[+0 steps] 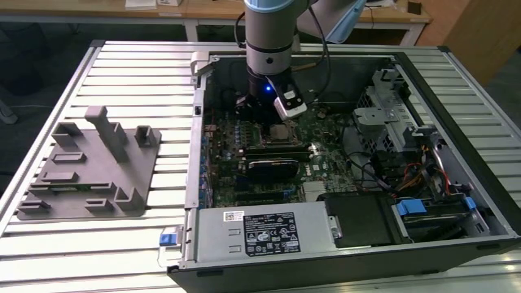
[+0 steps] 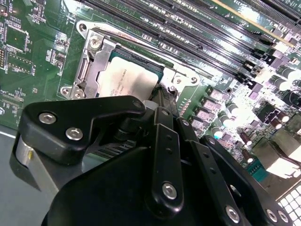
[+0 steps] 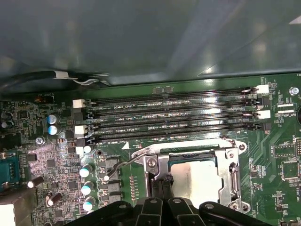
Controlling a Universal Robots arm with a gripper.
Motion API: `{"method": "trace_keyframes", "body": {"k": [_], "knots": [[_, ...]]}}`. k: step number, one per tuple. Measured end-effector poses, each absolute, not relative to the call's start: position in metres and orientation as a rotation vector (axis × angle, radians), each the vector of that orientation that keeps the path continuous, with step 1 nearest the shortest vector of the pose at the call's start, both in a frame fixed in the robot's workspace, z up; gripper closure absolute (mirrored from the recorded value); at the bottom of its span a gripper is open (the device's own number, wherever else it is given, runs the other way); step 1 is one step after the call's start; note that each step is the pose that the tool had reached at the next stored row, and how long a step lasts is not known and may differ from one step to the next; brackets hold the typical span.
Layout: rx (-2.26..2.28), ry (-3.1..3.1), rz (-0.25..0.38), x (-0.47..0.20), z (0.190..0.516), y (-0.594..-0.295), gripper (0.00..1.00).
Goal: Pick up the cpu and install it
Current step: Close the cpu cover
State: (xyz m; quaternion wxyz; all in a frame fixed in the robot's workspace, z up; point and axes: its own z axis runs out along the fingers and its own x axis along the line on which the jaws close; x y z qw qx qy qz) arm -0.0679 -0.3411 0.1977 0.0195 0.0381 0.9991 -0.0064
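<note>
cpu [image 2: 129, 80] is lying flat inside the motherboard socket [image 3: 233, 174] in both wrist views, so picking and placing appear done. The gripper [image 3: 162, 184] is hovering just beside its edge; it is closed, holding nothing. The socket lever [image 3: 120, 165] is looking unlatched, so clamping seems not yet done.

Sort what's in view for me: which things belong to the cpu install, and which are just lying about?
In the job:
cpu, lying within the socket
socket
gripper, at the cpu's edge

Lying about:
grey fixture tray, outside the case
memory slots
power supply
</note>
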Motion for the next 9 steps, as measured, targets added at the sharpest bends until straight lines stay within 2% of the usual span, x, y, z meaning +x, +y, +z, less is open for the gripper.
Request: {"method": "trace_keyframes", "body": {"k": [9], "knots": [[0.118,3.100,-0.020,-0.0679,0.2006,-0.3410,0.89]]}}
